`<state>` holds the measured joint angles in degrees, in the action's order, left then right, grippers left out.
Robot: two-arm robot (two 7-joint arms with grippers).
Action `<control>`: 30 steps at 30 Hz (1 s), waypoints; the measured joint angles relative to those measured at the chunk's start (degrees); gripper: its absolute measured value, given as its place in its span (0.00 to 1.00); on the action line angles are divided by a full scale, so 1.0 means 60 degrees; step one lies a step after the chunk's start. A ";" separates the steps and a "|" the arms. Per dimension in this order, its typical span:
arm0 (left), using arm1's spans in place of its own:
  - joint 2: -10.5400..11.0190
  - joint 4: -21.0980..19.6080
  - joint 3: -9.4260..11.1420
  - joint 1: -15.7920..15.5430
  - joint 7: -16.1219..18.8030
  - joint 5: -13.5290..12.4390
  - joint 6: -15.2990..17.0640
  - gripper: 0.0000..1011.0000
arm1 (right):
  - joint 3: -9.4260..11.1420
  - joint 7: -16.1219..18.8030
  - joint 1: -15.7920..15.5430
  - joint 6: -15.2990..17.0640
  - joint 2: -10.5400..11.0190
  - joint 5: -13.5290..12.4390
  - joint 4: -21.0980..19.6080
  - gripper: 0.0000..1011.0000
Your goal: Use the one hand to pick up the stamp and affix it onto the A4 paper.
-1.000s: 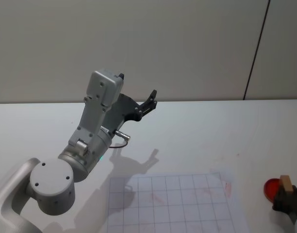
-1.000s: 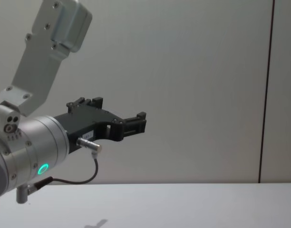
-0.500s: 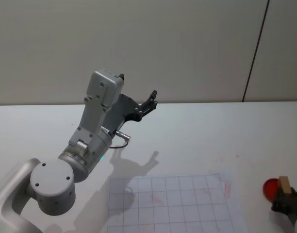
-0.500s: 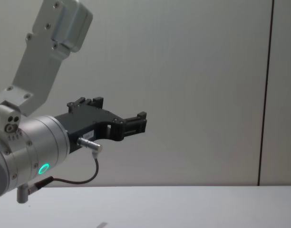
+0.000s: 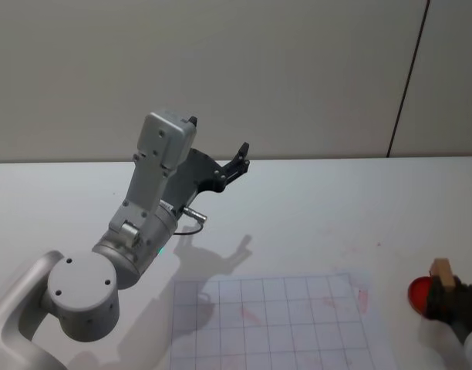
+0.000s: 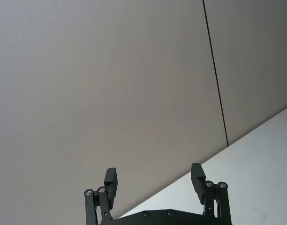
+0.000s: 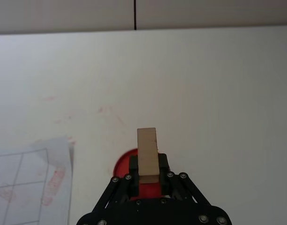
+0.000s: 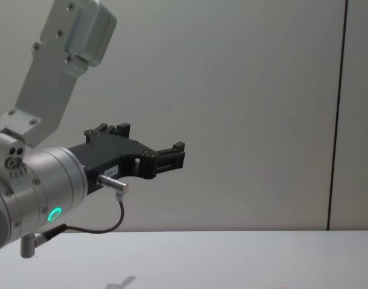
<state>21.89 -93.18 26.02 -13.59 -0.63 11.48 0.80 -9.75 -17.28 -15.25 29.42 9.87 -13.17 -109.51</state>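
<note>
The right hand, clenched on the stamp, has edged up from a second ago, still over the red ink pad; inking seems done; the left hand hangs released above the table.

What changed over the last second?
The right gripper, shut on the stamp, shifted a little left, toward the paper. The red pad under it seems to have shifted left too. The left gripper stayed raised and open, and the paper did not move.
</note>
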 joint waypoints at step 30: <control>0.0000 0.0000 0.0000 0.0000 0.0000 0.0000 0.0000 0.99 | -0.0468 0.3106 0.0799 0.0692 0.0006 0.1091 -0.0513 0.22</control>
<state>21.89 -93.18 26.02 -13.59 -0.63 11.48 0.80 -12.56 1.35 -10.45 33.57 9.90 -6.62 -112.58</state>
